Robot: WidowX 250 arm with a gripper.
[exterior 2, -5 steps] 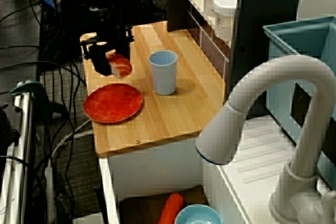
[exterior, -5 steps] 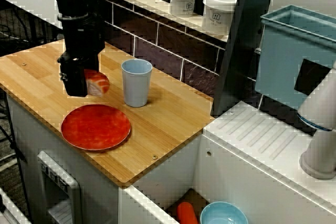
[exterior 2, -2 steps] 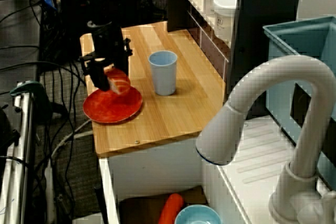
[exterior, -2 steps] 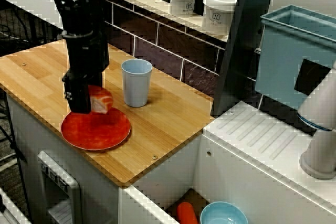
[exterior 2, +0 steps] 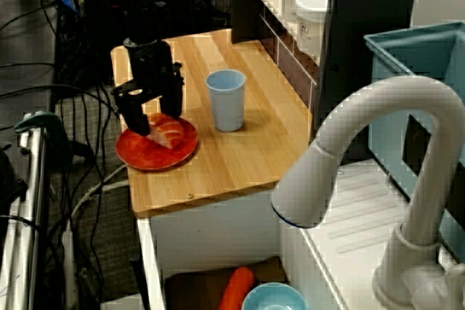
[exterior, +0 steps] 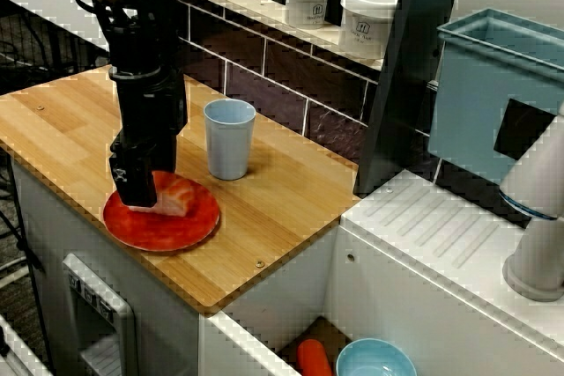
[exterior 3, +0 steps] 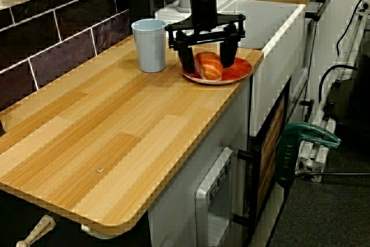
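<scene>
My black gripper point(exterior: 145, 195) reaches down onto a red plate point(exterior: 176, 226) near the front edge of the wooden counter. It is shut on an orange-and-white sushi piece point(exterior: 174, 195) whose underside rests on the plate. In the side view from the counter's end, the two fingers point(exterior 3: 186, 59) flank the sushi piece point(exterior 3: 209, 65) over the plate point(exterior 3: 240, 70). In the view from over the faucet, the gripper point(exterior 2: 156, 125) stands on the plate point(exterior 2: 145, 156) with the sushi piece point(exterior 2: 168, 133) sticking out to the right. A light blue cup point(exterior: 229, 138) stands upright just behind the plate, apart from the gripper.
Two white jars point(exterior: 367, 19) sit on the tiled ledge behind the counter. A blue bin point(exterior: 493, 94) and a white faucet point(exterior 2: 363, 179) are to the right. Below, the sink holds a blue bowl point(exterior: 374, 360) and an orange object point(exterior: 313, 358). The counter's front edge point(exterior: 159, 275) lies close to the plate.
The gripper has come down and forward with the sushi piece, from above the counter beside the cup to the red plate, where the piece now touches.
</scene>
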